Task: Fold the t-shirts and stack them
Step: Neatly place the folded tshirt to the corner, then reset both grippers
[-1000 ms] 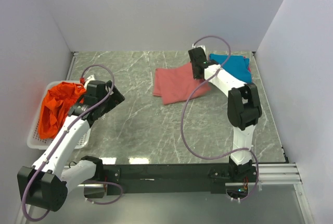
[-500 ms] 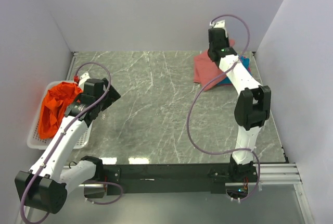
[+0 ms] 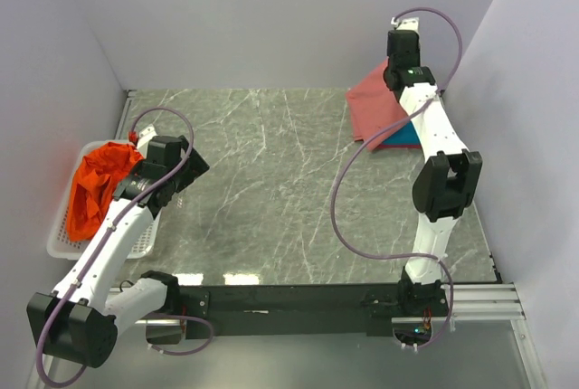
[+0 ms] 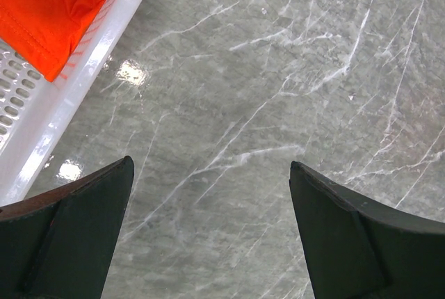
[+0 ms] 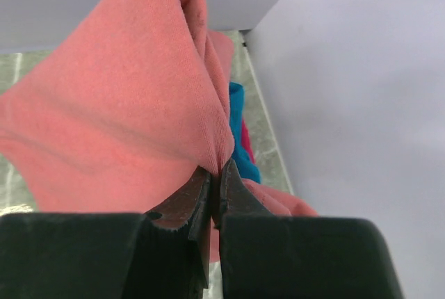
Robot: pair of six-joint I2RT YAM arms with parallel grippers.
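Top view: R gripper [image 3: 394,71] is up at the far right corner, pinching the dusty salmon-red cloth t-shirt [image 3: 373,104]. The shirt hangs from it over the teal-blue cloth t-shirt [image 3: 407,136], which lies flat on the grey marble table [image 3: 271,163]. L gripper [image 3: 179,188] hovers just beside the white plastic mesh basket [image 3: 61,237] at the left edge. The bright orange cloth t-shirt [image 3: 95,185] is bunched up in the basket.

L wrist view: fingers [image 4: 69,236] are spread wide w/ nothing between them, bare marble below. Basket rim and orange cloth show at upper left.

R wrist view: fingertips [image 5: 201,188] are pressed together on a fold of salmon cloth. The teal shirt and a sliver of the magenta cloth t-shirt [image 5: 248,139] peek out beneath, next to the wall.
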